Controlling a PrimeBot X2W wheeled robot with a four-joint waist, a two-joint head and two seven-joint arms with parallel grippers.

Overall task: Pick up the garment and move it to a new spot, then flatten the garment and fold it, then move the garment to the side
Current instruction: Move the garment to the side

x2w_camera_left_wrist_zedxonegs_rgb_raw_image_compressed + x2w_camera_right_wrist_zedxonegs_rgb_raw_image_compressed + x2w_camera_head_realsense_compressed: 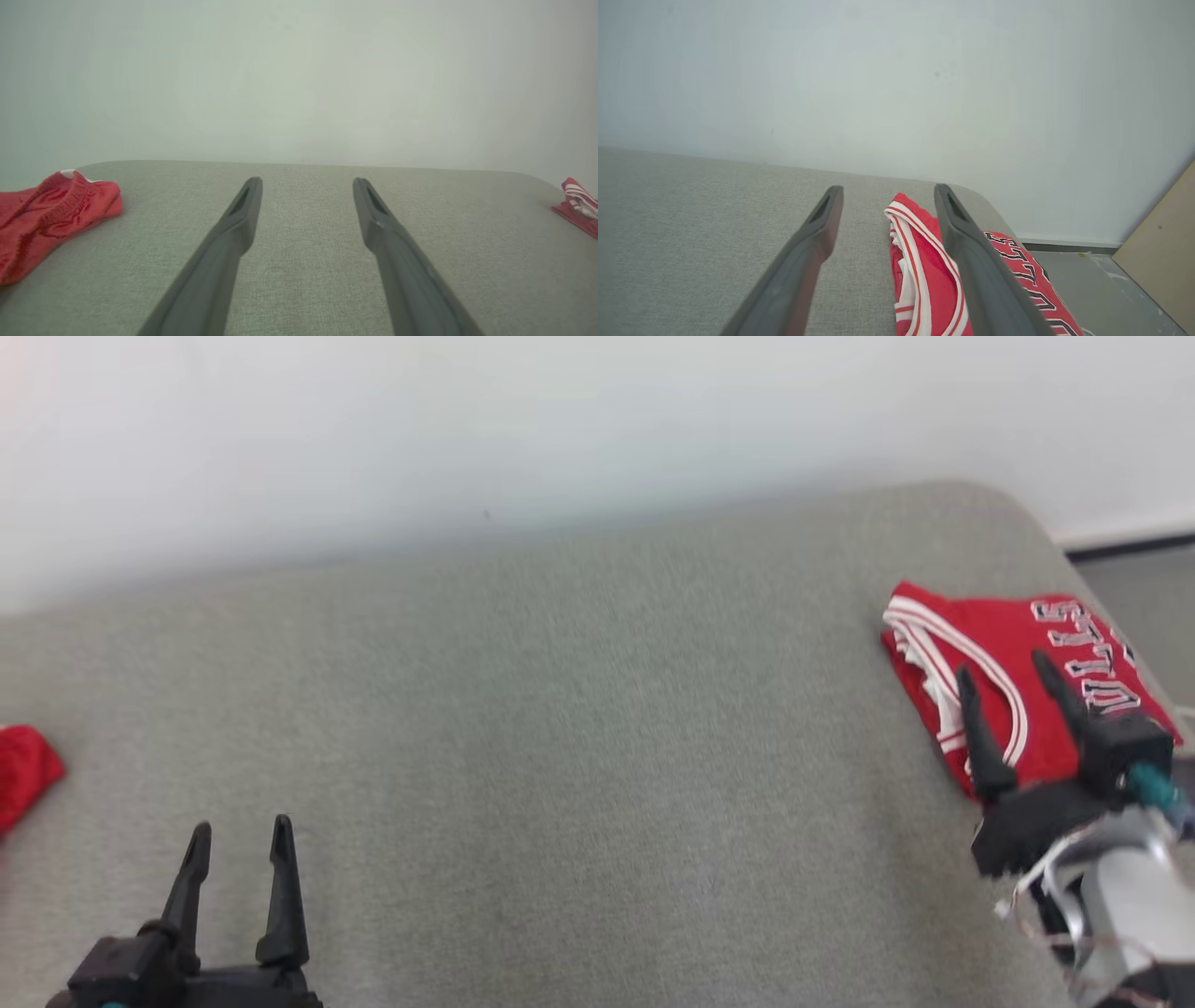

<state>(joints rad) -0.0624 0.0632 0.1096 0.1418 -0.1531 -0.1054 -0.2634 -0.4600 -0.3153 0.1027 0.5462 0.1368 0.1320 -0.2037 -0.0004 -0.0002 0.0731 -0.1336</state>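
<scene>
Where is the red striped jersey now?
In the head view the folded red jersey lies at the far right corner of the grey surface, in front of the open right pincer.

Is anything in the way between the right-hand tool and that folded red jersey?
Nothing visible. The right tool is open and points toward the red jersey, which lies at the grey cushion's right end.

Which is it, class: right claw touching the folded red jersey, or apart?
Cannot tell. In the head and right wrist views the open right claw overlaps the jersey; neither shows contact or a gap.
</scene>
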